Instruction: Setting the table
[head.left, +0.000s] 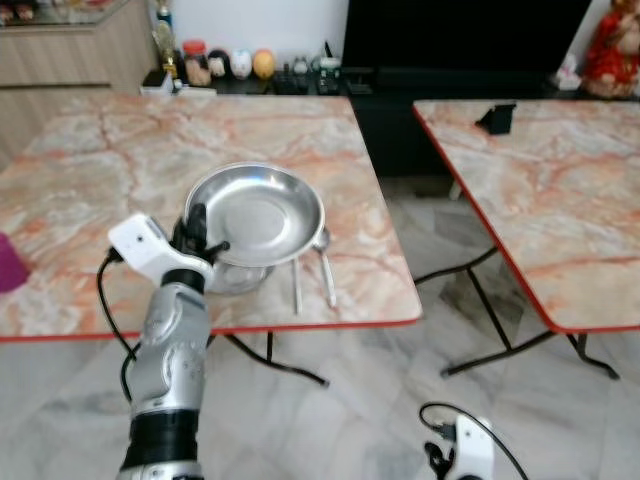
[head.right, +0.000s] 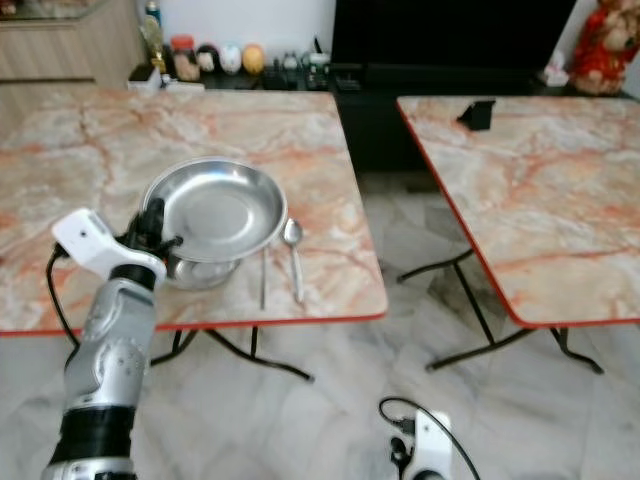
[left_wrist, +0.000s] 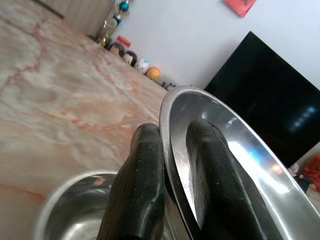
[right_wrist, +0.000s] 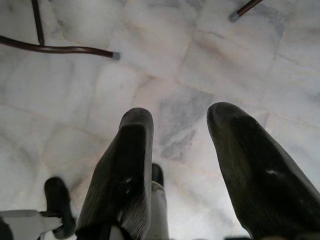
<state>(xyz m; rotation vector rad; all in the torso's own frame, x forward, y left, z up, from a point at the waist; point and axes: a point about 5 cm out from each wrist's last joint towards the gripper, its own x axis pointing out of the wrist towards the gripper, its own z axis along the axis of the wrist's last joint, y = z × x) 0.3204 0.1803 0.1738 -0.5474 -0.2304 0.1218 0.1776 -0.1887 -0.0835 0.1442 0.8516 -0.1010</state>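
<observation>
Steel plate (head.left: 262, 212) sits tilted over a small steel bowl (head.left: 238, 275) near the tabletop's (head.left: 90, 180) front edge, and your left pincer (head.left: 197, 235) is clenched on its rim. A spoon (head.left: 324, 262) lies just beside. Your right pincer (right_wrist: 180, 165) hangs released above the floor (right_wrist: 240, 65).

Steel plate (head.left: 258, 213): round, shiny, shallow, tilted, lifted above near edge of marble table (head.left: 90, 170); near rim pinched between black fingers (left_wrist: 145, 185) of left gripper (head.left: 196, 238) (one finger inside, one outside). Small steel bowl (head.left: 238, 277): upright on table, directly under plate, partly hidden. Spoon (head.right: 292, 250) and second slim utensil (head.right: 262, 278) (type unclear): flat on table, side by side, just right of bowl.
</observation>
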